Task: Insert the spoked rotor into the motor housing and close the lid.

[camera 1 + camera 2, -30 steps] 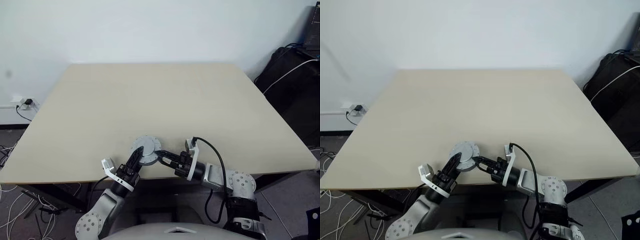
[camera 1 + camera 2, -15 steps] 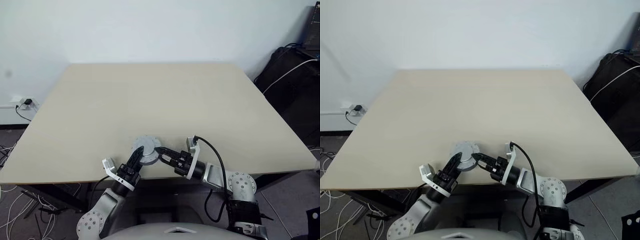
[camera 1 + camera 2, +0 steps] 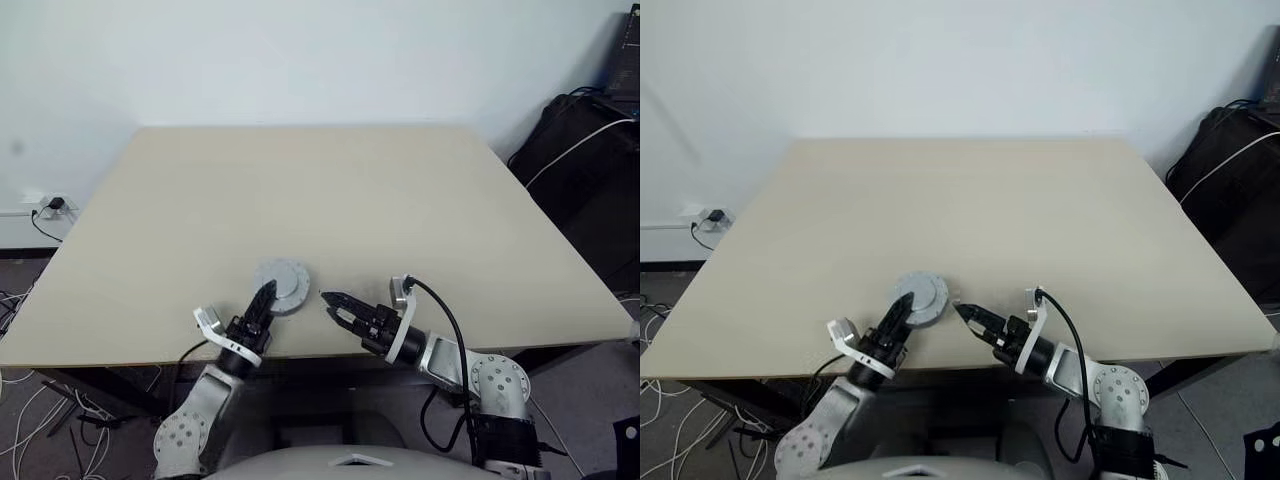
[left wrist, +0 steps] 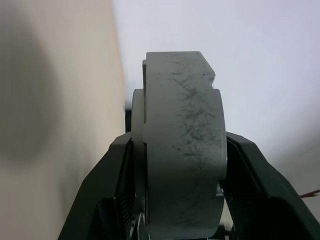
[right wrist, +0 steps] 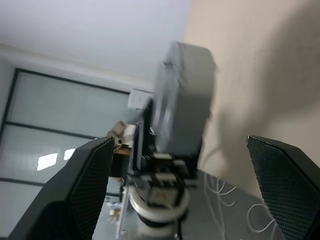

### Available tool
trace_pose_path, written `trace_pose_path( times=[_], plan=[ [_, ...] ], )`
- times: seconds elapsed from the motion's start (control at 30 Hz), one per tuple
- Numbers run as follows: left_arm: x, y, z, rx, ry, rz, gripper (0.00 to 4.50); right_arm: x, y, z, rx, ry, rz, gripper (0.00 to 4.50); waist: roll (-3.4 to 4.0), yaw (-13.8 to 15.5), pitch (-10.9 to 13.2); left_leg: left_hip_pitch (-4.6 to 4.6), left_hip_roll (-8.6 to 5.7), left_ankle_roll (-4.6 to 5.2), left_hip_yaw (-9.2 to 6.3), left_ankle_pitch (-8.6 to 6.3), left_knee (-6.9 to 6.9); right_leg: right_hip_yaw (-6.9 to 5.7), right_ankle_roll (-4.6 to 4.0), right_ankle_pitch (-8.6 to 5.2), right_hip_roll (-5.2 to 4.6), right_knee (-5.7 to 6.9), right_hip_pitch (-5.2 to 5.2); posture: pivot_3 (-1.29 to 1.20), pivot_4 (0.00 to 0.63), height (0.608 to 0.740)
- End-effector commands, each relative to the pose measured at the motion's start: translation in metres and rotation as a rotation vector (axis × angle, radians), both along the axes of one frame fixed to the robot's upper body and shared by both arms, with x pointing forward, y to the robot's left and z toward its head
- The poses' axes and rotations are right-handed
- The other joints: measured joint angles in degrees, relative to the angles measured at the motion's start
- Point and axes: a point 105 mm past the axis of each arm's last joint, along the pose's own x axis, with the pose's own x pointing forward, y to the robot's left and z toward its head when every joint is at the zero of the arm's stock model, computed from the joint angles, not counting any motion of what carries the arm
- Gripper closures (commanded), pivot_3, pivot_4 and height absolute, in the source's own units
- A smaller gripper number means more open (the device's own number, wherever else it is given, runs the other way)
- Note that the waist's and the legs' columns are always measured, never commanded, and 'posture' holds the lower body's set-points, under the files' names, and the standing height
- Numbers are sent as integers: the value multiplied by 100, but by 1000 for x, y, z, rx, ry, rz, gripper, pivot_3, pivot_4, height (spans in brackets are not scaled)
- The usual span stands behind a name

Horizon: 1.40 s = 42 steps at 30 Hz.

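Grey metal, stiff and probably weighty, the closed motor housing sits pinched by its edge in my left gripper (image 3: 262,300), my right gripper (image 3: 333,304) gaping beside it.

Both arms are that silver-grey cast metal look with chunky round joint housings, then go black toward the wrists, each one ending in a left gripper (image 3: 262,300) and right gripper (image 3: 333,304) made of two slim black tapered fingers. There's a white bracket (image 3: 207,321) bolted on each wrist, and a black cable (image 3: 447,325) loops off the right wrist back down the forearm. Up close the finger pads (image 5: 287,192) have a fine dotted grip texture.
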Motion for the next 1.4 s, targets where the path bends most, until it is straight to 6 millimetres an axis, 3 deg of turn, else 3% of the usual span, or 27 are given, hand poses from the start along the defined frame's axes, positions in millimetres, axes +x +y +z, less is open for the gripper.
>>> trace_pose_path(
  times=[0.03, 0.27, 0.53, 0.8, 1.07, 1.4],
  plan=[
    [25, -1, 33, -48, -120, 82, 2461, 3, 2, 10, -18, -77, -18, 0, -1, 8, -1, 0, -1, 0, 0, 0, 0, 0, 0, 0, 0, -1, 1, 0, 0, 740],
    [69, 22, 31, 106, -83, 235, 2461, 5, 5, 8, -147, -204, -28, 0, -4, 36, -2, 1, -6, 0, 0, 0, 0, 0, 8, 6, 5, -14, 9, 0, 0, 740],
    [114, 52, 12, 195, 75, 386, 2461, 21, -5, 3, -356, -366, -192, 0, -20, 94, 4, -5, -9, -26, -10, 15, 0, -2, 26, 18, 14, -38, 22, 0, 0, 740],
    [146, 54, 6, 227, 170, 407, 2461, 25, -11, -2, -413, -404, -265, 0, -24, 95, 4, -21, -10, -18, -6, 10, -1, -3, 67, 49, 20, -91, 30, 0, 0, 740],
    [162, 50, -8, 251, 300, 399, 2461, 28, -13, -3, -498, -509, -302, 0, -24, 72, 4, -18, -11, -19, -4, 11, -2, -4, 72, 52, 20, -89, 32, 0, 0, 740],
    [155, 55, -39, 309, 487, 420, 2461, 27, -12, -6, -512, -504, -293, 0, -23, 71, -6, 3, -10, -27, -4, 16, -1, -3, 69, 56, 20, -81, 50, 0, 0, 740]
  ],
)
